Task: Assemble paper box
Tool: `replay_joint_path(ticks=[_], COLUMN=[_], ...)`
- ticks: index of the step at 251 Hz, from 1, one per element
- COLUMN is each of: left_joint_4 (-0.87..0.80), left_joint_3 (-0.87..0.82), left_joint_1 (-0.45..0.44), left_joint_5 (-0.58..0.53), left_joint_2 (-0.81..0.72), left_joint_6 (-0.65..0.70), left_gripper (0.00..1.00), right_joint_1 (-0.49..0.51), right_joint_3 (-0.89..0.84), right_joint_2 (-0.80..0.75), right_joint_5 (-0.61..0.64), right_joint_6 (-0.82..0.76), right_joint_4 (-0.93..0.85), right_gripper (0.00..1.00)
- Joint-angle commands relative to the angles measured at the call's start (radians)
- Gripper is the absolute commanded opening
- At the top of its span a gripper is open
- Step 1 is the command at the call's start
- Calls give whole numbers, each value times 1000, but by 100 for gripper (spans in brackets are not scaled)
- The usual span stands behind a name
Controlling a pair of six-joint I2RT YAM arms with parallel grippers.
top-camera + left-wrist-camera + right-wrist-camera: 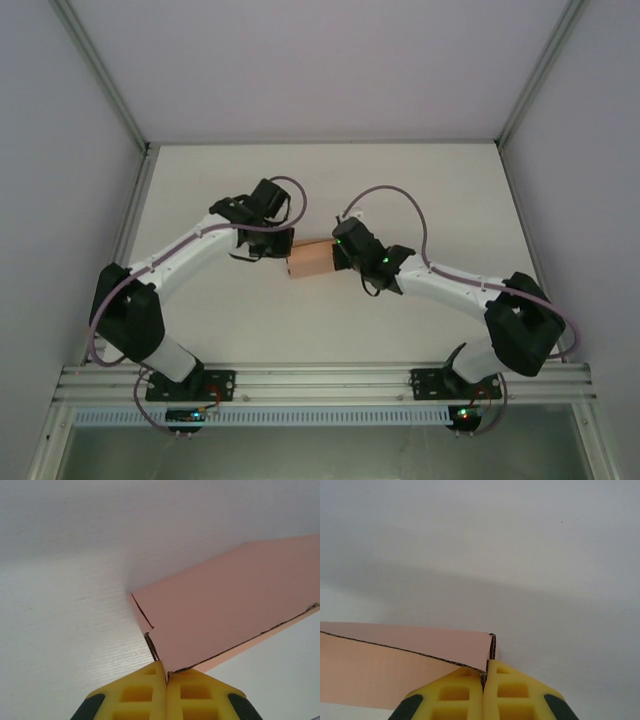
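Yellow fingers (137,692) of the left hand (166,674) pinch one end of the paper box (310,259), right hand (484,669) pinching the other; its long axis seemingly spans them.

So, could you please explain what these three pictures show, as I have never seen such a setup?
This is a robot: a left arm and a right arm bolted at the near edge of a white table. The wide picture comes from a fixed camera overhead; the other two come from a camera on each wrist. The yellow left fingers and right fingers are each shut on an edge of the salmon-pink paper box, held between the arms.
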Motion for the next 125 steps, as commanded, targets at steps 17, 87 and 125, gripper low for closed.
replay_joint_path(ticks=[17, 87, 125], left_joint_4=[83, 109, 60], left_joint_3=[-94, -216, -201], left_joint_1=[-19, -62, -81], left_joint_5=[-22, -142, -209], left_joint_2=[32, -52, -70], left_joint_6=[-72, 39, 79], left_gripper=[0, 0, 0], right_joint_1=[36, 41, 42], right_joint_3=[-39, -61, -57], right_joint_2=[53, 53, 50], right_joint_5=[-78, -53, -27], right_joint_6=[30, -3, -16], right_joint_4=[-91, -85, -94], right_gripper=[0, 0, 0])
